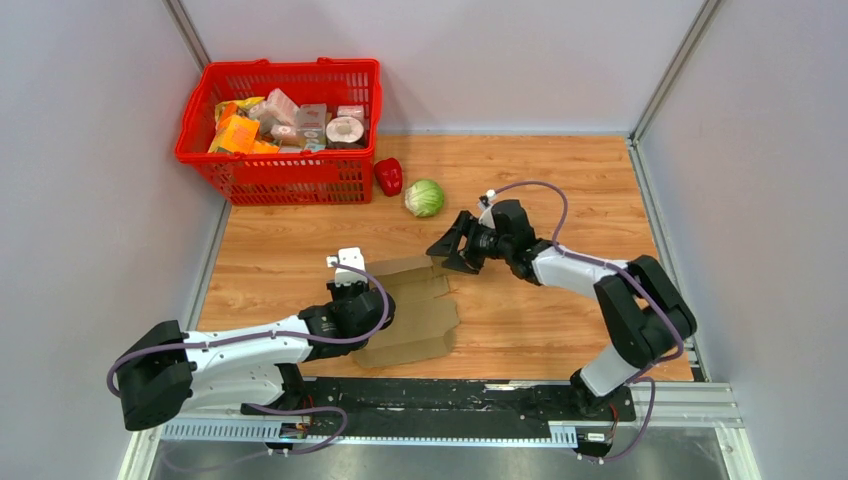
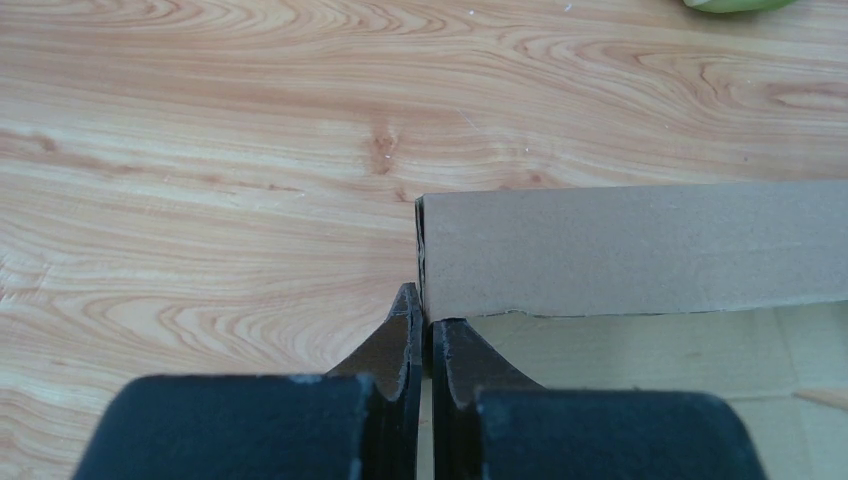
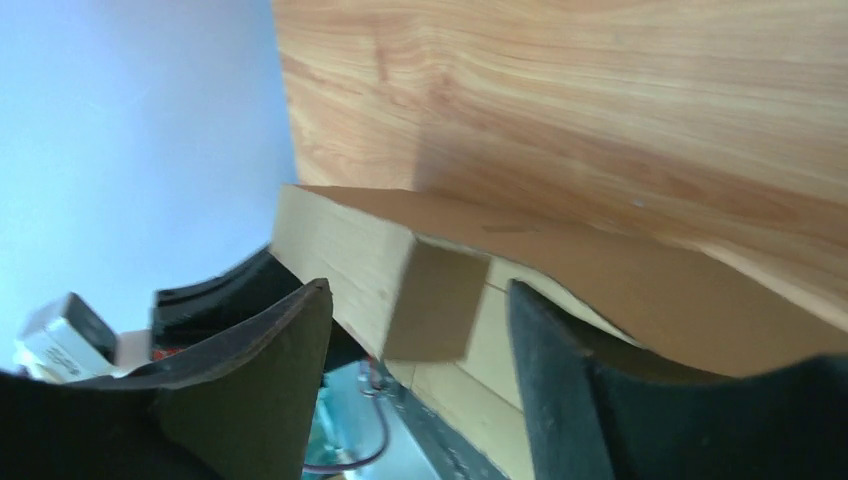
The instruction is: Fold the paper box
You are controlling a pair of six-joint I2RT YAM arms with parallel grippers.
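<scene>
The paper box point(image 1: 415, 320) is plain brown cardboard, lying partly flattened on the wooden table in front of the arms. My left gripper point(image 1: 350, 283) sits at its far left corner. In the left wrist view the left gripper point(image 2: 422, 305) is shut, pinching the left end of an upright cardboard wall point(image 2: 630, 250). My right gripper point(image 1: 450, 250) is at the box's far right corner. The right wrist view shows the right gripper point(image 3: 418, 290) open, its two fingers on either side of a small end flap point(image 3: 435, 300) of the box point(image 3: 350, 250) without closing on it.
A red mesh basket point(image 1: 280, 180) full of small packages stands at the back left. A red pepper point(image 1: 388, 176) and a green cabbage point(image 1: 424, 197) lie just right of it, behind the box. Grey walls enclose the table on three sides.
</scene>
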